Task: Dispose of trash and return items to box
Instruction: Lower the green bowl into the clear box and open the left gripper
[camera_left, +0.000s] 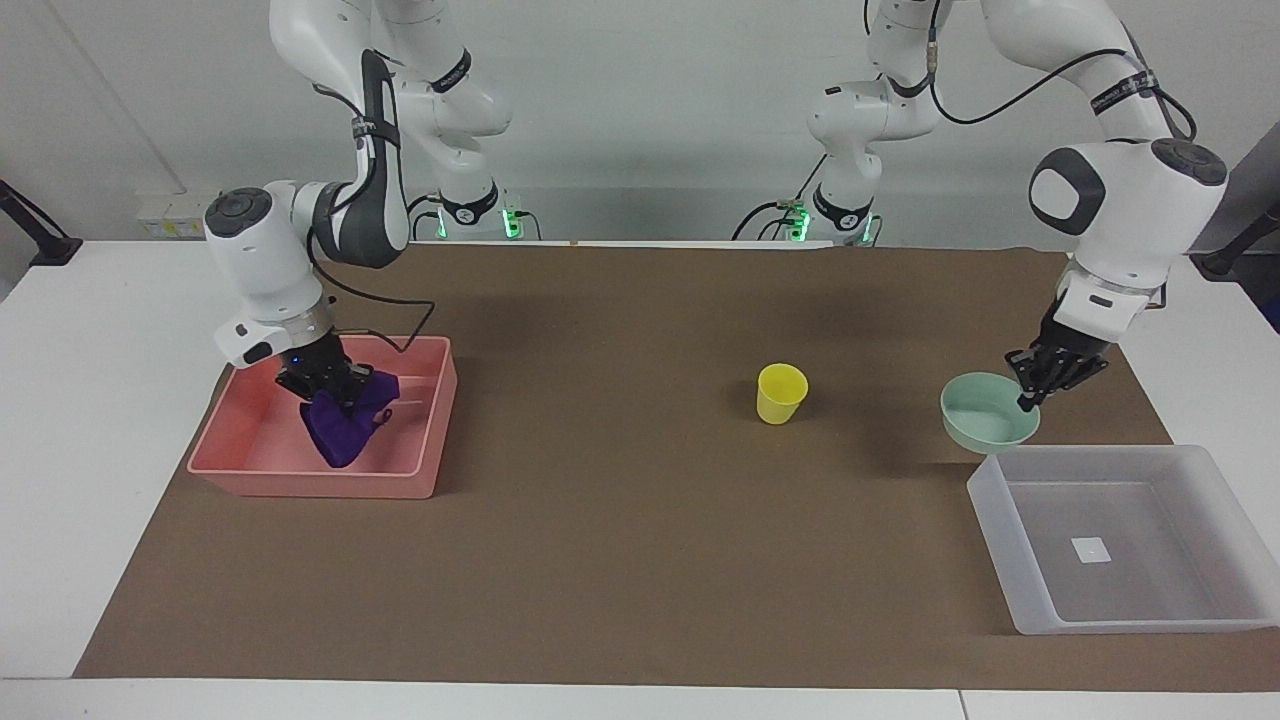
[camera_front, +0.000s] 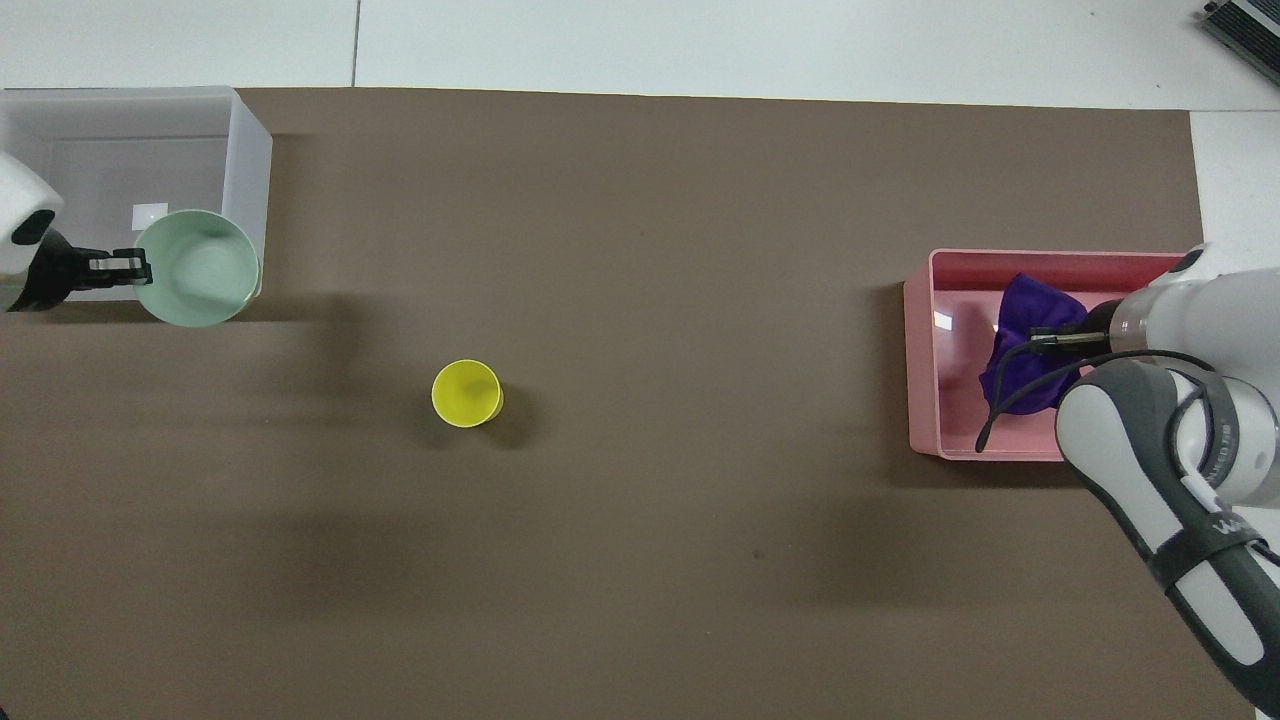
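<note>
Your left gripper (camera_left: 1035, 388) is clamped on the rim of the green bowl (camera_left: 985, 424), holding it in the air over the corner of the box (camera_left: 1010, 555) that lies closest to the cup. Your right gripper (camera_left: 340, 388) is closed on the purple cloth (camera_left: 342, 428), down inside the pink tray (camera_left: 240, 465) (whether the cloth touches the floor, you can't tell). The yellow cup (camera_left: 780, 393) stands upright on the brown mat (camera_left: 620, 560), well apart from both.

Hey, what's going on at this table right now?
Two arms are tidying up. The left tool grips the mint-green bowl by its rim, carrying it over a corner of the translucent box. The right tool holds the purple cloth inside the pink tray. The yellow cup stands untouched.
</note>
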